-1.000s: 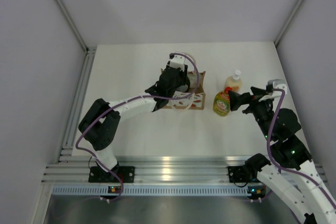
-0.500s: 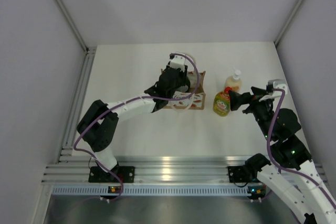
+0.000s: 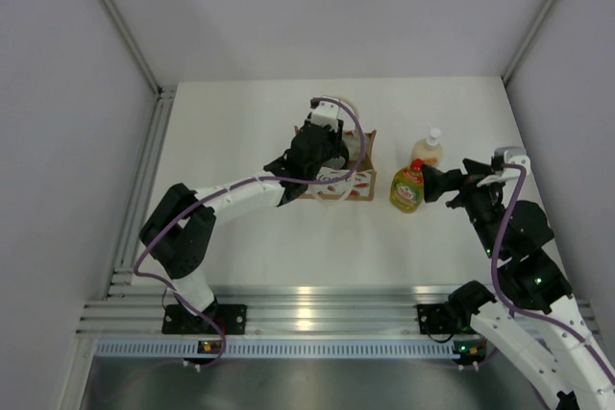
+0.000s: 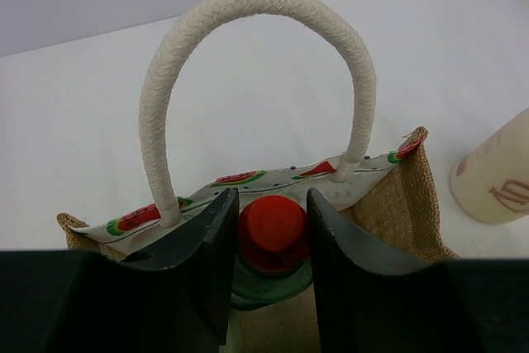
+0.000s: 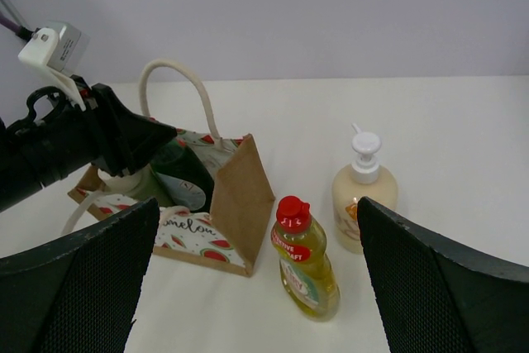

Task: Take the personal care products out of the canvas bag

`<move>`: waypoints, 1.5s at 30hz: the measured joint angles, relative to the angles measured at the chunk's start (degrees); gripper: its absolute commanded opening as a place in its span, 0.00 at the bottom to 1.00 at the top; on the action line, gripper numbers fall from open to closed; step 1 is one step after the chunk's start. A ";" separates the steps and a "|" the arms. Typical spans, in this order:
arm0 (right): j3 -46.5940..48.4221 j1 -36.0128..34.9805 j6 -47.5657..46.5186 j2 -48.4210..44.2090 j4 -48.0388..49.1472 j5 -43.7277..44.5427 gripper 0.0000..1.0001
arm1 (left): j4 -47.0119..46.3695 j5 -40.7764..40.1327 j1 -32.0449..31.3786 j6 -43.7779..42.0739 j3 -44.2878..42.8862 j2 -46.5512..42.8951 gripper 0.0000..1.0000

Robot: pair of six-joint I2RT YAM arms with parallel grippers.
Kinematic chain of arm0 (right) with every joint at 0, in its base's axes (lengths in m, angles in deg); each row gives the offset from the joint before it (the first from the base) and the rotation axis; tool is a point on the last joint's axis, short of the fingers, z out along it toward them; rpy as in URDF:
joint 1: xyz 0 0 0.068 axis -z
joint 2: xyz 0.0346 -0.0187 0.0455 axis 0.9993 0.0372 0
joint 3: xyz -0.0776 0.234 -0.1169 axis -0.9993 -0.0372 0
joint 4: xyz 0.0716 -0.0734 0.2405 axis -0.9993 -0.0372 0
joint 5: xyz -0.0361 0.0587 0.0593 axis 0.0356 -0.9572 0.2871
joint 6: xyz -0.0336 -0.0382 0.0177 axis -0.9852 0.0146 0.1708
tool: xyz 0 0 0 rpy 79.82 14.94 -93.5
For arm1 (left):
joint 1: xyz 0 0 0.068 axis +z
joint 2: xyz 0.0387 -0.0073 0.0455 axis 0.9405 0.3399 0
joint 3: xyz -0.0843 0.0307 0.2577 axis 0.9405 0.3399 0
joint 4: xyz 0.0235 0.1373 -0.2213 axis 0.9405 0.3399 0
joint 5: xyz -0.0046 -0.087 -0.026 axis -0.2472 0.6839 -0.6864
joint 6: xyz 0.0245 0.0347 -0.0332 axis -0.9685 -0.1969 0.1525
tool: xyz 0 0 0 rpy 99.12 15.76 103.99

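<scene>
Left wrist view: left end effector (image 4: 271, 201) pinches red cap (image 4: 273, 233) of dark green bottle (image 4: 266, 288); right end effector (image 3: 429, 184) wide.

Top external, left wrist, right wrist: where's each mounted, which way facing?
Top external: overhead behind the bases, looking down on the table; left arm, right arm show.
Left wrist: looks down into the canvas bag; left gripper clamps the dark green bottle.
Right wrist: faces across at the yellow-green bottle; right gripper open.
Shared: bag, cream pump bottle in all.

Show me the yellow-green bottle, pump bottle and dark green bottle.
yellow-green bottle (image 5: 307, 279): right wrist view, its body.
pump bottle (image 5: 364, 181): right wrist view, its cream body.
dark green bottle (image 4: 273, 233): left wrist view, its red cap.
</scene>
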 measured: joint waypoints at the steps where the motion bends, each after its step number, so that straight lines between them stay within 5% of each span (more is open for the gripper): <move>1: 0.00 0.00 0.00 -0.04 0.00 0.17 1.00 | 0.17 0.00 0.00 0.11 0.00 -0.07 0.00; 22: 0.00 0.00 -0.52 -0.02 -0.02 0.66 0.99 | 5.44 1.70 -0.13 1.42 -2.10 -2.62 0.00; 45: 0.00 0.00 -0.94 0.46 -0.04 1.03 1.00 | 16.17 2.14 -0.13 -0.87 -17.33 -3.69 0.00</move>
